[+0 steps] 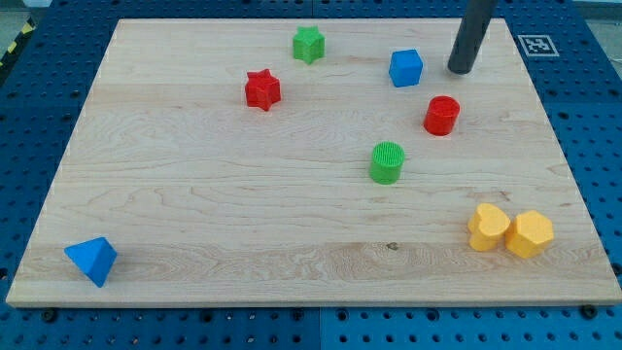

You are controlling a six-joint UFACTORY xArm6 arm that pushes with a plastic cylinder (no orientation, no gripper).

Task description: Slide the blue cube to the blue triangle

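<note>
The blue cube [406, 68] sits near the view's top, right of centre, on the wooden board [194, 194]. The blue triangle [92, 261] lies at the board's bottom left corner, far from the cube. My tip [460, 70] rests on the board just to the right of the blue cube, with a small gap between them. The dark rod rises from it out of the view's top.
A green star [309, 44] sits at the top centre and a red star [262, 89] to its lower left. A red cylinder [441, 116] is below my tip, a green cylinder [387, 162] lower. Two yellow blocks [488, 227] [530, 233] sit at the bottom right.
</note>
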